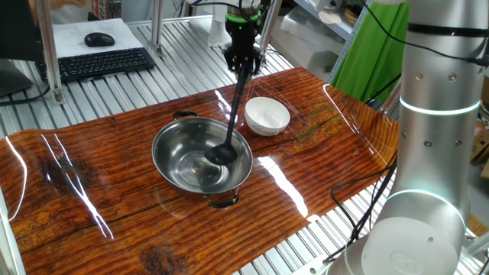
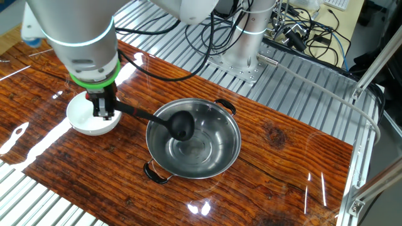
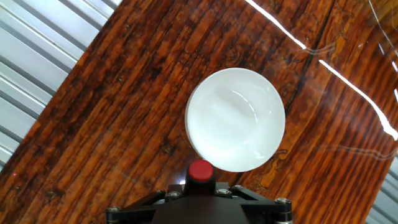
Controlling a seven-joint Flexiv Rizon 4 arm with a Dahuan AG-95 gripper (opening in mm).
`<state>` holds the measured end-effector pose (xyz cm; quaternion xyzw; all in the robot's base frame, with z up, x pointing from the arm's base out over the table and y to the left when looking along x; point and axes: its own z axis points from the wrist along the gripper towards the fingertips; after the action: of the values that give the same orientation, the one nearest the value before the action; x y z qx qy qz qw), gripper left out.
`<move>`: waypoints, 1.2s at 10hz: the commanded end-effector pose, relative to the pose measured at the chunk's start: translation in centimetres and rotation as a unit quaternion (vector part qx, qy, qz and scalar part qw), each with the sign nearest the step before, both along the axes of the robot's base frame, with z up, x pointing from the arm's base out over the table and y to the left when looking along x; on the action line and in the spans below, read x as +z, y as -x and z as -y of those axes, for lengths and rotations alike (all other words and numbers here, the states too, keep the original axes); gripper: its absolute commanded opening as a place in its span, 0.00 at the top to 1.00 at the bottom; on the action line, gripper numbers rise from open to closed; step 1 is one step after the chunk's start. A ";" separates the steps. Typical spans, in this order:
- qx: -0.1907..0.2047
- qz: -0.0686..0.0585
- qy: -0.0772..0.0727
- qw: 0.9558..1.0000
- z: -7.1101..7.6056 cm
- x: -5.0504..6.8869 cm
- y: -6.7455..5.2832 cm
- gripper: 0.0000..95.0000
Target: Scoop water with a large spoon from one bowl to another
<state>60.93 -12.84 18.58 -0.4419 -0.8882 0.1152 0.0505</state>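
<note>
1. I'm looking at the gripper (image 1: 243, 59) from one fixed view: its jaws are pinching the top end of the large spoon (image 1: 233, 114), which hangs down and slants toward the steel bowl (image 1: 202, 159).
2. The spoon reads as mostly black, with a slim straight handle and a round deep scoop; that scoop sits low inside the steel bowl, right of its middle.
3. From the other fixed view, the gripper (image 2: 102, 112) hovers right over the white bowl (image 2: 81, 119), and the spoon's (image 2: 157, 120) handle runs from there across the steel bowl's (image 2: 193, 139) near rim, scoop inside.
4. The steel bowl is big, shiny and round, with two small dark loop handles on opposite sides of its rim. Rings of reflection show on its bottom; I can't tell water from bare metal there.
5. The white bowl (image 1: 267, 115) is plain, round and clearly smaller, standing just beside the steel one on the glossy wood-grain surface (image 1: 114, 198), apart from it.
6. In the hand view the white bowl (image 3: 236, 118) fills the centre, seen from straight above, with a faint curved shine inside. Only the red-tipped end of the spoon's handle is in this view.
</note>
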 end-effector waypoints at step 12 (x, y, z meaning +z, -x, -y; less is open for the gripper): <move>0.042 -0.013 -0.009 0.999 1.8 -0.9 0.8 0.60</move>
<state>59.89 -14.58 17.62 -0.4125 -0.9021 0.1138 0.0562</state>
